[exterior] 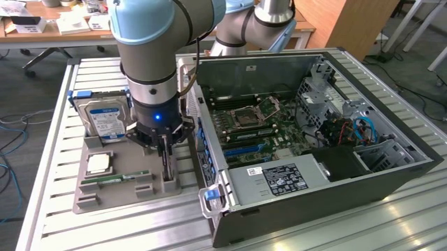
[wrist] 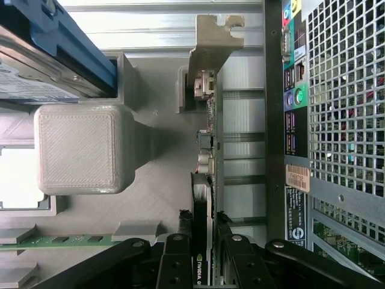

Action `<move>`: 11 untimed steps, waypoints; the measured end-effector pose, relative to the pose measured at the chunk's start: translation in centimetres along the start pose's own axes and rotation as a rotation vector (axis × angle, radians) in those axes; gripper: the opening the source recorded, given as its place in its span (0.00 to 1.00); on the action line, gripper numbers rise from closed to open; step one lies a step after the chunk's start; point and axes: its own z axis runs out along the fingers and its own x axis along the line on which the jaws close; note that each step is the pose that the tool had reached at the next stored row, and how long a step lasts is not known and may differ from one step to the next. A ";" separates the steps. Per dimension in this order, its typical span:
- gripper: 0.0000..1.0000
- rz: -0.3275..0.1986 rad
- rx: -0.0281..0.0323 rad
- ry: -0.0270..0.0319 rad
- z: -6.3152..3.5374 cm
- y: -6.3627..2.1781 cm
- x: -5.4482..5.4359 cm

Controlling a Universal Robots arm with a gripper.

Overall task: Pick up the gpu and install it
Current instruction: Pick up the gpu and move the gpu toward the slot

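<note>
1. Your claw (exterior: 164,140) sits left of centre in the exterior view. Its jaws are drawn narrow onto the gpu (wrist: 207,150), with one finger (wrist: 179,244) against each face of the card.
2. The gpu stands on edge in the grey tray (exterior: 112,198). It looks seated and not yet lifted, with its silver bracket (wrist: 212,42) at the end away from the fingers.
3. You cannot tell how centred the grip is along the card. If it is off-centre, the free end may droop once clear, and a thin card pinched that way may slip.
4. The bracket end rests against a grey slot post (wrist: 183,90). A lift that isn't straight could catch there and drag the tray.
5. The computer case (exterior: 314,204) stands just beside the tray, on the exterior view's right. Sideways drift could knock the card against its rear panel (wrist: 346,90).
6. The hard drive (exterior: 104,117) stands near, at the exterior view's left. A tilted card could brush it.
</note>
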 end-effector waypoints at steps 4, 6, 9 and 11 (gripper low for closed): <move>0.26 -0.003 -0.0004 -0.0001 -0.30 0.02 0.0; 0.26 -0.003 -0.0001 0.0001 -0.75 0.03 0.0; 0.26 -0.003 -0.0002 0.0001 -1.67 0.07 0.0; 0.26 -0.003 -0.0001 0.0001 -2.28 0.10 -0.1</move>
